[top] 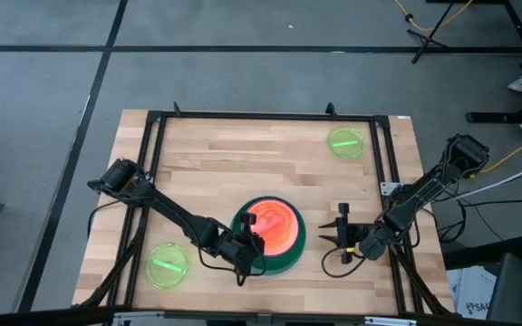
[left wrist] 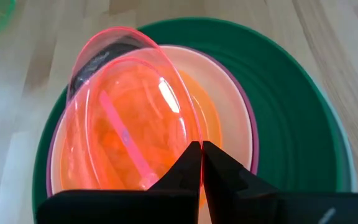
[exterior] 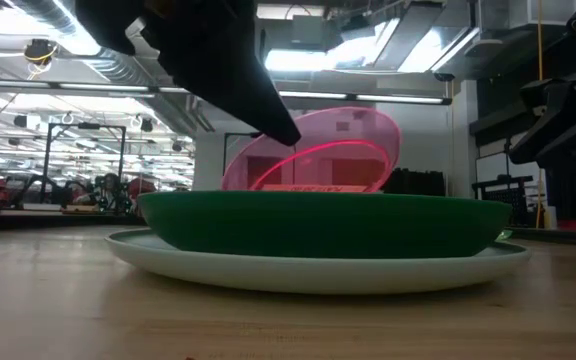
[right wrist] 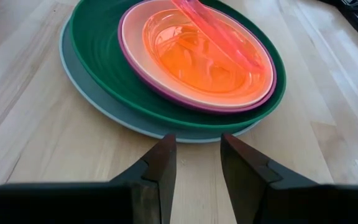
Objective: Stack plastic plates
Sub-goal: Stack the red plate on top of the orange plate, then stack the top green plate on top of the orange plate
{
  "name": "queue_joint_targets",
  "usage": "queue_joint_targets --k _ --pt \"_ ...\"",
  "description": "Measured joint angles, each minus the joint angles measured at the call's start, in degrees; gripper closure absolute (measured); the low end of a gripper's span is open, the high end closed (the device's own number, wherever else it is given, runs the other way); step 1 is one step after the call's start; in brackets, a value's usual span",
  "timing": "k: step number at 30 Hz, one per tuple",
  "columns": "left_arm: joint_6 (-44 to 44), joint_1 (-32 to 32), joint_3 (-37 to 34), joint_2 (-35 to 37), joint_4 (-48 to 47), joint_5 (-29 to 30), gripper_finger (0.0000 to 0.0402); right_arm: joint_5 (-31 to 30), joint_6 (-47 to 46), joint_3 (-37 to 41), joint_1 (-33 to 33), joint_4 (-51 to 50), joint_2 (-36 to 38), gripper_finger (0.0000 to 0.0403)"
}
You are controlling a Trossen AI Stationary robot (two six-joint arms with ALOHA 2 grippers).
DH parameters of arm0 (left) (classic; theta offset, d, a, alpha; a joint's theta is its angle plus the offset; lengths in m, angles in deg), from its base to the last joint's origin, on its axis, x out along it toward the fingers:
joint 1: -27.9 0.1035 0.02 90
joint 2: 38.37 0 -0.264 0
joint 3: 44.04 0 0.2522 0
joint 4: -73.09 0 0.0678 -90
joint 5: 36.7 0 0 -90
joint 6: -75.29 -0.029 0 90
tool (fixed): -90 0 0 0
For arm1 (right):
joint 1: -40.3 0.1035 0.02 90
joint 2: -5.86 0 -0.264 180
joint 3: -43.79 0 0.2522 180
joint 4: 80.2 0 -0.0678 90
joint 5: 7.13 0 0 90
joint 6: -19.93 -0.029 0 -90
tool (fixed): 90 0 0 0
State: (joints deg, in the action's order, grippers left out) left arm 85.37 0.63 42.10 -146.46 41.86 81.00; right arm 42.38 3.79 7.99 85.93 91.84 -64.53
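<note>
A stack stands at the table's near middle: a light blue plate (exterior: 318, 270) at the bottom, then a dark green plate (top: 290, 260), a magenta plate (right wrist: 131, 59), a peach plate (left wrist: 229, 106) and a translucent orange plate (right wrist: 197, 59). My left gripper (top: 250, 239) is shut on a translucent pink-red plate (left wrist: 129, 112), held tilted over the stack. My right gripper (top: 343, 237) is open and empty, just right of the stack, pointing at it. One lime green plate (top: 168, 265) lies at the near left and another (top: 345, 143) at the far right. My left gripper pinches the pink-red plate's rim (left wrist: 188, 140) between its two fingers, on the plate's left side. The fingers (exterior: 273, 120) slant down from the table's left. The plate stands steeply tilted over the orange plate. Whether its lower edge touches the stack I cannot tell.
A dark metal frame (top: 381, 154) runs around the wooden table top. Bare wood lies between the stack and the far edge.
</note>
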Motion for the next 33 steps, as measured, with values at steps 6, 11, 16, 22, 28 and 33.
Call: queue_joint_targets --k 6,11,16,22,28,33 --pt "1.75 0.78 0.00 0.00 -2.19 0.00 0.0375 0.00 0.00 0.00 0.02 0.02 0.00 0.0288" --pt "4.64 1.98 -0.04 0.00 -4.88 -1.09 0.0334 0.00 0.00 0.00 0.07 0.02 0.00 0.0288" --pt "4.77 2.29 -0.04 0.02 -4.84 -5.61 0.0306 0.00 0.00 0.00 0.07 0.04 0.00 0.0288" --pt "5.78 1.92 -0.04 0.43 -4.87 -14.60 0.0305 0.00 0.00 0.00 0.07 0.04 0.00 0.0288" --pt "7.61 1.86 -0.07 3.74 -6.94 -19.74 0.0306 -0.04 0.00 0.00 0.07 0.07 0.00 0.0288" --pt "3.99 0.45 -0.08 7.24 -7.15 -16.91 0.0306 -0.50 -1.42 0.00 0.04 0.10 0.00 0.0288"
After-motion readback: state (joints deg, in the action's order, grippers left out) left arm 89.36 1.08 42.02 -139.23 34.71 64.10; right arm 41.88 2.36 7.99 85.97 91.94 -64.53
